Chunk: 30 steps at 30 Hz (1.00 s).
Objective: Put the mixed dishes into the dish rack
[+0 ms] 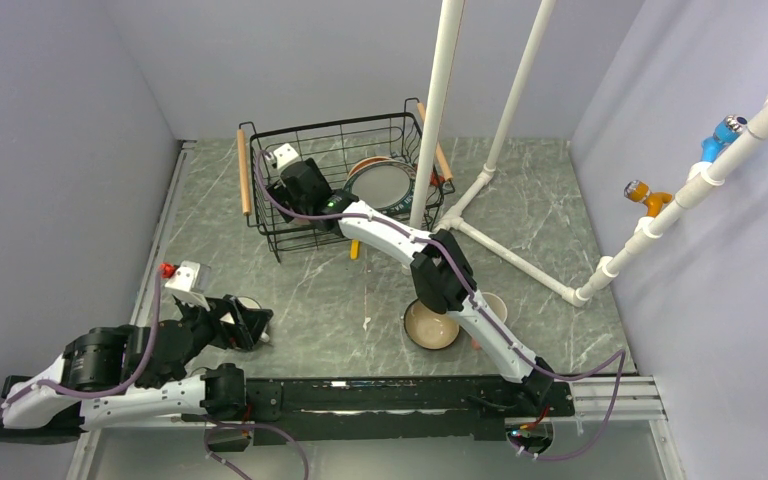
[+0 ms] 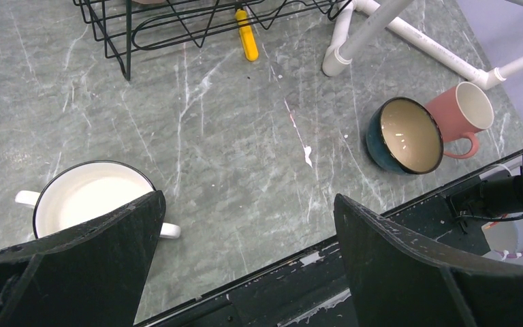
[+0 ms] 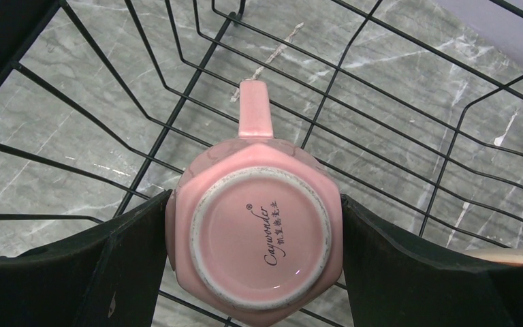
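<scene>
Upside-down pink mug (image 3: 253,238) inside black wire dish rack (image 1: 290,235); dark-blue bowl (image 2: 404,136), second mug (image 2: 466,112), white cup (image 2: 88,197) outside it.

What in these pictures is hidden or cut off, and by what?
Top view: the right gripper covers the upside-down pink mug; only the right wrist view shows it clearly.
Top view: the left gripper hides most of the white handled cup.
Top view: the right arm hides part of the second pink mug.
Left wrist view: the top edge cuts off the dish rack.
</scene>
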### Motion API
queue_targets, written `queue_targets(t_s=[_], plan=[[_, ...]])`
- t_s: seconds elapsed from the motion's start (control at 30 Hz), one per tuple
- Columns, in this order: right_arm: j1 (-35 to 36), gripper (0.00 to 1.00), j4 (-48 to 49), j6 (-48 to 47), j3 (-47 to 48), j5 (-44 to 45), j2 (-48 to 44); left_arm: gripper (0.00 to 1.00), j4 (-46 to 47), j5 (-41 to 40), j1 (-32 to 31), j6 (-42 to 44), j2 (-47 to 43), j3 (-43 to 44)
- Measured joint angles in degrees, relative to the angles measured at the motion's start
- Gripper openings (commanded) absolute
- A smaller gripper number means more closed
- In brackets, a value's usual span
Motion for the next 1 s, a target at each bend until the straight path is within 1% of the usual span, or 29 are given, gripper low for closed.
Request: queue_targets(t_s=[0.1,0.23,0.27,0.43,0.53,0.67,0.77,0.9,1.0], plan=[[-0.1,0.83,-0.1,0.0,0.0,-0.3,0.0,0.99,0.0,0.0,0.0,0.0,0.1,0.0],[-0.1,0.94,-0.4,0.0,0.0,-1.4,0.0,0.99,-0.2,0.0,0.0,0.0,0.1,0.0],[-0.1,0.98,-0.4,0.0,0.0,-1.6,0.0,0.99,-0.2,0.0,0.0,0.0,0.1,0.0],[-0.1,1.00,-0.5,0.0,1.0,-3.1,-0.5,0.99,-1.1,0.0,0.0,-0.1,0.2,2.1],[-0.1,1.00,-2.0,0.0,1.0,-3.8,-1.8,1.00,-2.1,-0.1,0.0,-0.2,1.3,6.8],[0.3,0.99,-7.4,2.1,0.7,-4.7,-5.9,0.99,-2.8,-0.5,0.0,-0.2,5.1,14.0],[1.0,0.99,-10.6,3.8,-5.1,-4.9,-14.6,0.99,-3.7,-1.2,0.0,-0.2,10.8,19.5],[3.8,1.00,-10.9,5.6,-20.7,-5.8,-33.4,0.99,-5.7,-2.6,0.0,0.7,22.9,27.4],[6.9,1.00,-9.7,7.0,-33.2,-6.5,-48.1,0.99,-6.5,-3.7,1.1,3.5,32.1,33.1]])
